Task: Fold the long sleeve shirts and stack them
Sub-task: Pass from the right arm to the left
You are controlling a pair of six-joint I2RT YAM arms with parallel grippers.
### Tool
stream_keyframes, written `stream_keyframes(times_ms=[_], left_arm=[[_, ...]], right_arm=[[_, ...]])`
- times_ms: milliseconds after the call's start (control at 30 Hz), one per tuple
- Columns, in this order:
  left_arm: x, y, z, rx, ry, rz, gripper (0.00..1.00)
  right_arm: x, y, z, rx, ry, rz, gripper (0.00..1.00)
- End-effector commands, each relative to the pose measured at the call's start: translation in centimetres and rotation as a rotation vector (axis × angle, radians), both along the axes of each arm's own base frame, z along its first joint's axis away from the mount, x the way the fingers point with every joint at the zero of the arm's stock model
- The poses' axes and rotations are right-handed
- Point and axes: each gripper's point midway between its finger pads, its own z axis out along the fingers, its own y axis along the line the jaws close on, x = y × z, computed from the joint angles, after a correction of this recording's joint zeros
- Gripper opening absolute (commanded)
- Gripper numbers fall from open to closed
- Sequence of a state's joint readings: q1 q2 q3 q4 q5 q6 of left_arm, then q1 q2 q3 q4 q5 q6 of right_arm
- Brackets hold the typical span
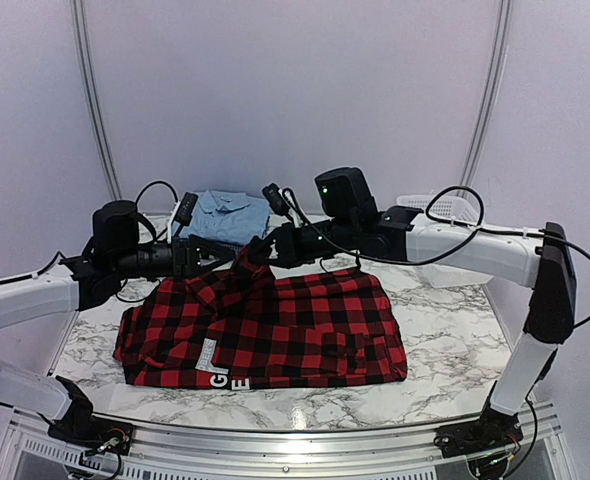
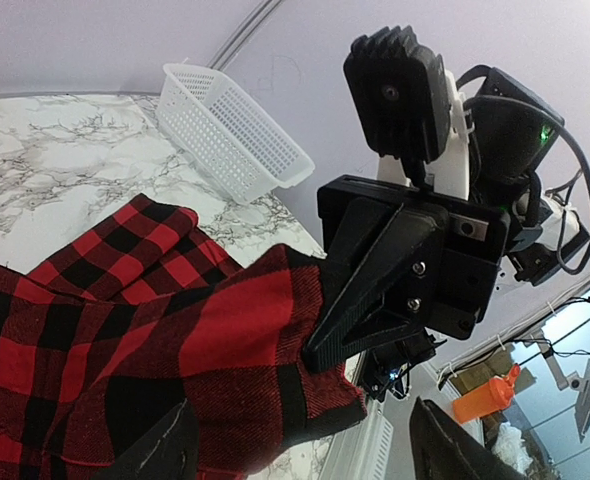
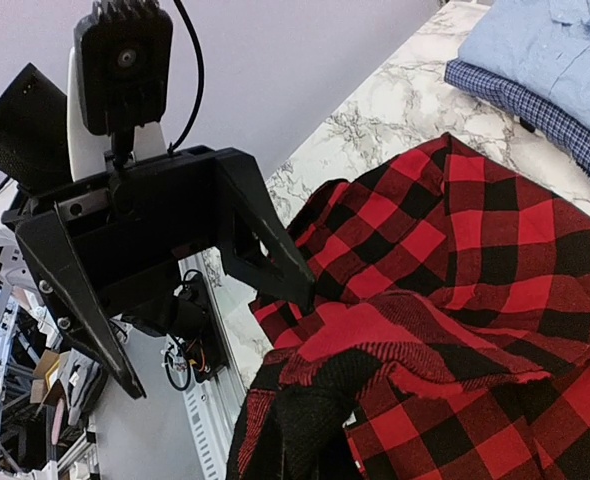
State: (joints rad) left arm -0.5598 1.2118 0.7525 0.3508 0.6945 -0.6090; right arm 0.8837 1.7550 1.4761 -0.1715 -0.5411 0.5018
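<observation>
The red-and-black plaid shirt (image 1: 275,325) lies spread across the middle of the table, white letters at its front edge. My right gripper (image 1: 259,251) is shut on a raised fold of it at the back edge; in the right wrist view its fingers (image 3: 310,405) pinch bunched plaid cloth. My left gripper (image 1: 189,262) hovers just left of that fold, open; its wide-apart fingers (image 2: 165,445) flank the plaid cloth's corner (image 2: 235,350). A light blue collared shirt (image 3: 545,45) lies folded on a dark blue checked one (image 3: 500,100) at the table's back.
A white mesh basket (image 1: 443,208) stands at the back right, behind the right arm. The folded shirts (image 1: 225,214) sit at the back left. Marble tabletop (image 1: 445,330) shows on the right, and the metal rail (image 1: 295,440) runs along the near edge.
</observation>
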Motion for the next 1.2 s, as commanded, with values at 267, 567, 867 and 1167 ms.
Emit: stream_keyframes(times_ms=[267, 567, 867, 1167], left_arm=[[-0.3, -0.8, -1.5, 0.063, 0.009, -0.030, 0.64], [0.3, -0.9, -2.5, 0.071, 0.064, 0.011, 0.39], [-0.6, -0.6, -3.6, 0.080, 0.122, 0.007, 0.00], [-5.2, 0.0, -5.2, 0.216, 0.167, -0.065, 0.00]], right_arm=[[0.2, 1.9, 1.9, 0.118, 0.001, 0.031, 0.00], [0.2, 1.6, -0.7, 0.076, 0.021, 0.021, 0.00], [1.0, 0.9, -0.3, 0.052, -0.032, -0.030, 0.09], [6.8, -6.6, -0.5, -0.023, -0.075, -0.280, 0.57]])
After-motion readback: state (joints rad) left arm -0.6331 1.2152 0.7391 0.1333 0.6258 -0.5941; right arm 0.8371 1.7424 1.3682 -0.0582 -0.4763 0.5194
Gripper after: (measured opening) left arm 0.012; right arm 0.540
